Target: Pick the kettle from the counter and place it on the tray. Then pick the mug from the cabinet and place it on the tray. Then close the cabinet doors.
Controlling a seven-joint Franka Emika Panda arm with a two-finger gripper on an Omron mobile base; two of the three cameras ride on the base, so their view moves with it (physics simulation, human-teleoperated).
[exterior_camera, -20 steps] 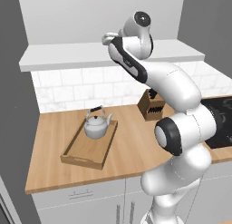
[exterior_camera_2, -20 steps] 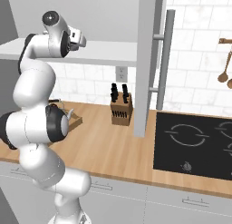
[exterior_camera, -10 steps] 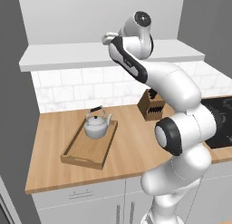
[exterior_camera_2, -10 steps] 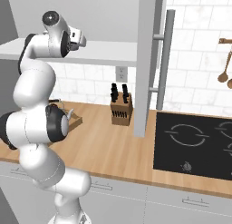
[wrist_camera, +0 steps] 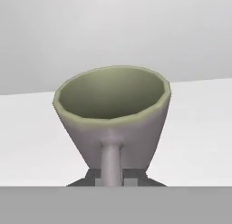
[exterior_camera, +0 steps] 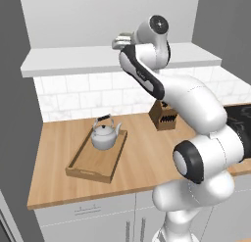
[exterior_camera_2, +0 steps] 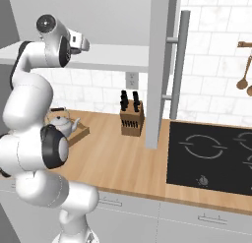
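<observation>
Close in the hand view stands the grey-green mug (wrist_camera: 113, 114), upright on the white cabinet (exterior_camera: 98, 62) shelf floor, its handle facing me. My gripper (wrist_camera: 112, 177) is shut on that handle, one dark fingertip on each side. From the left base view the gripper (exterior_camera: 120, 41) reaches high into the cabinet above the counter (exterior_camera: 54, 143). The silver kettle (exterior_camera: 104, 136) sits on the far end of the wooden tray (exterior_camera: 93, 165). One cabinet door (exterior_camera_2: 160, 65) stands open, edge-on, with its bar handle (exterior_camera_2: 178, 65).
A knife block (exterior_camera: 164, 116) stands against the tiled wall right of the tray. A black cooktop (exterior_camera_2: 211, 158) lies at the counter's right end, with wooden utensils (exterior_camera_2: 243, 75) hanging above it. The open door juts out over the counter.
</observation>
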